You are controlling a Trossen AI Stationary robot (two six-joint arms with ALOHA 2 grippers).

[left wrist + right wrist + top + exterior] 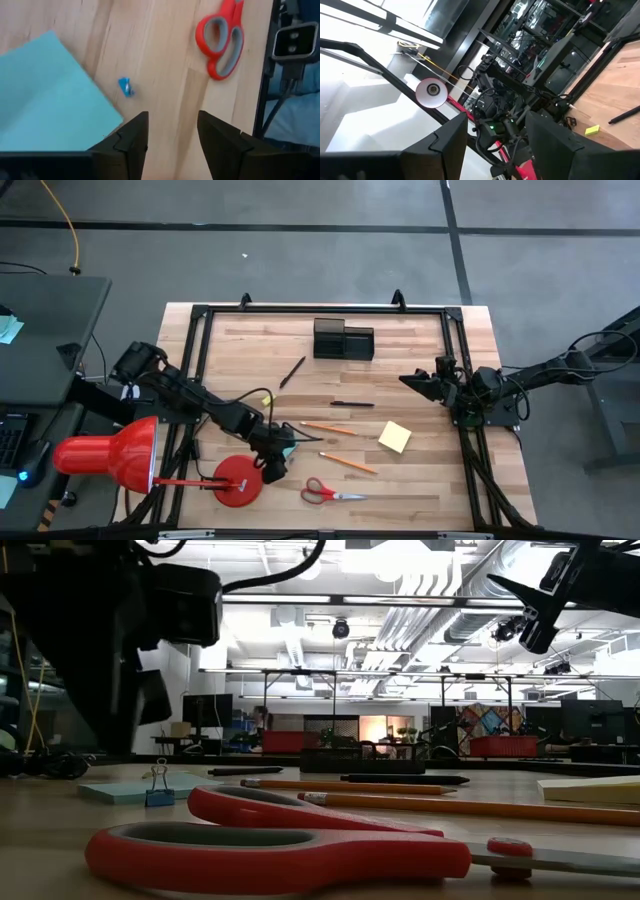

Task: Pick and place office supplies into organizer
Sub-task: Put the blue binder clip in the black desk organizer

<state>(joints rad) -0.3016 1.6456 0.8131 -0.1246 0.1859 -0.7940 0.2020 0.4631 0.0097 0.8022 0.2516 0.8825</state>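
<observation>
The middle of the table (420,480) is crossed by loose obstacles: two orange pencils (348,463), a black pen (352,404) and a yellow pad (394,437), with bare wood between them. At lower centre of the high view the scissors (332,495) lie just right of the red lamp base (238,481), which blocks the lower left. The organizer (343,340) stands at upper centre with open wood on both sides. The left gripper (272,457), jaws apart, crowds the blue pad (47,95). The black frame (322,309) rims the table.

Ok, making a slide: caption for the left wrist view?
Left claw open above bare wood between blue sticky-note pad and red-handled scissors.
</observation>
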